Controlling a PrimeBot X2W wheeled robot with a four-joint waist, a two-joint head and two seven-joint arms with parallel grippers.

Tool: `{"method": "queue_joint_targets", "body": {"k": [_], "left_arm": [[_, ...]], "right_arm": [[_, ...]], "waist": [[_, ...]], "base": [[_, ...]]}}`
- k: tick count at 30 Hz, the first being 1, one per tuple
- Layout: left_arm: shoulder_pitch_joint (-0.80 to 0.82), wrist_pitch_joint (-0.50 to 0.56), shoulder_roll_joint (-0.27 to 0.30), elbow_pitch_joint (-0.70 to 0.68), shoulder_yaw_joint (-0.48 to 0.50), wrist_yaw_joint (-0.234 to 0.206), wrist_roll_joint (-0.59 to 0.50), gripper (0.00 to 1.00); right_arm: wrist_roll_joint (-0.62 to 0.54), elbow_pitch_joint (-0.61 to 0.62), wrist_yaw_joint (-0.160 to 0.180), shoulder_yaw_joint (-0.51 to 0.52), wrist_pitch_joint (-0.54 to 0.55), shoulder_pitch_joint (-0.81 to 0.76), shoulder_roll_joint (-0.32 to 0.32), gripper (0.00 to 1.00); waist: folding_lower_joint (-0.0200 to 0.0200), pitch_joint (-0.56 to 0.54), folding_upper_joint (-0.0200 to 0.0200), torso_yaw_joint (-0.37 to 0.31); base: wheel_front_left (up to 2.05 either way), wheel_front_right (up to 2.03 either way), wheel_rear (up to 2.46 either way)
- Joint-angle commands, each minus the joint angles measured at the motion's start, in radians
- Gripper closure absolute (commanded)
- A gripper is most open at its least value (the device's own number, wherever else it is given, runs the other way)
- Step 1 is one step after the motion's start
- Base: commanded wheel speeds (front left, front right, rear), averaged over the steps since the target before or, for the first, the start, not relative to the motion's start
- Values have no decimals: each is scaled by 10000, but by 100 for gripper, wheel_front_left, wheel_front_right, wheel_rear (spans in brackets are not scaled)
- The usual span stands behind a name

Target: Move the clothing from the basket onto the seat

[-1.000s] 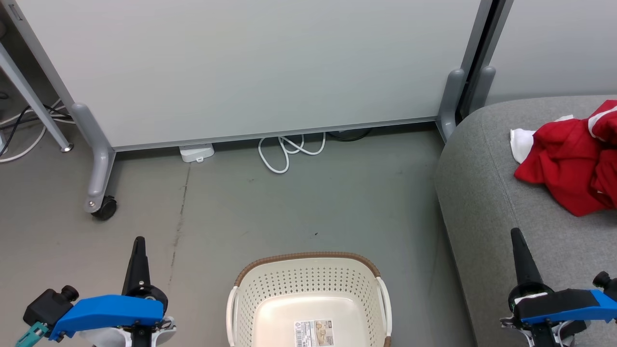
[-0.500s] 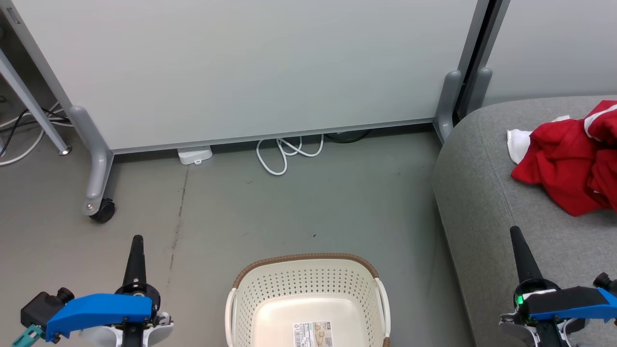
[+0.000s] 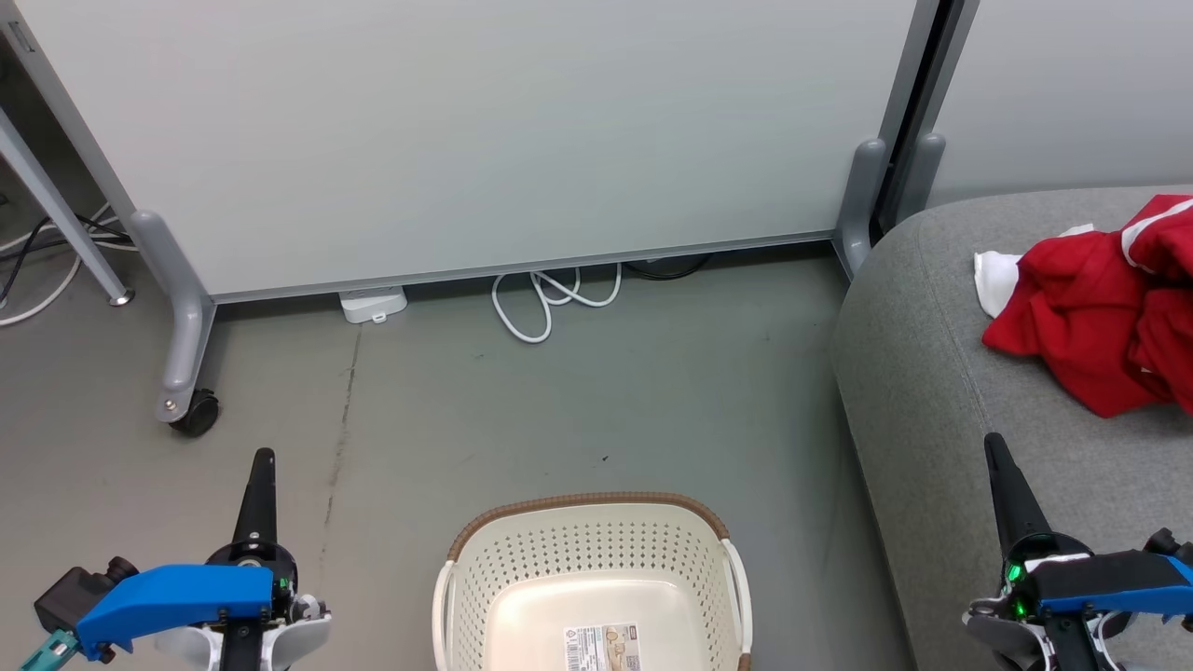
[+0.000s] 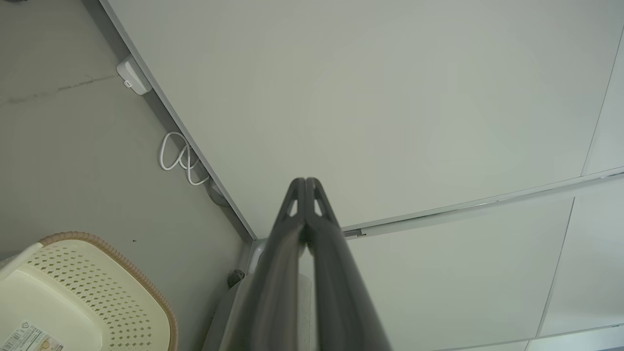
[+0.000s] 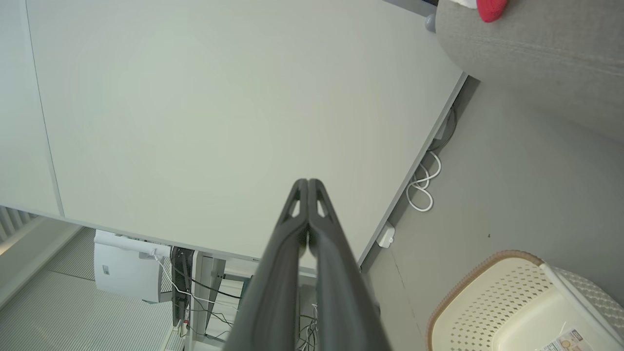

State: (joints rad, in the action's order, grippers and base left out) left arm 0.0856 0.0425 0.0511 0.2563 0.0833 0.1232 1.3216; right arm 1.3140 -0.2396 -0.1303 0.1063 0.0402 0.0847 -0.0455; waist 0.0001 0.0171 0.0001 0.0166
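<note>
Tapered fingers [image 4: 285, 248] pressed together, perforated basket [image 3: 596, 550], crumpled clothing [image 3: 1081, 317]

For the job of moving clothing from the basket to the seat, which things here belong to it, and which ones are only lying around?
Belong to the job:
- grey seat
- red clothing, lying on it
- cream basket, visible part empty

Only lying about:
- coiled white cable on the floor
- small white box at the partition's foot
- wheeled partition
</note>
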Motion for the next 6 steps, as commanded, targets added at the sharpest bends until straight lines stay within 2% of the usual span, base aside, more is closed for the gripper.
{"method": "queue_joint_targets", "body": {"k": [1,6], "left_arm": [[193,56,3,-99,69,46,208,100],[213,168,1,-106,114,58,629,100]], "right_arm": [[250,33,-6,27,74,184,-64,100],[678,18,-6,37,186,203,-66,100]], "waist": [[-1,-5,-1,-6],[-1,-23,-1,-28]], "base": [[0,0,0],[0,0,0]]}}
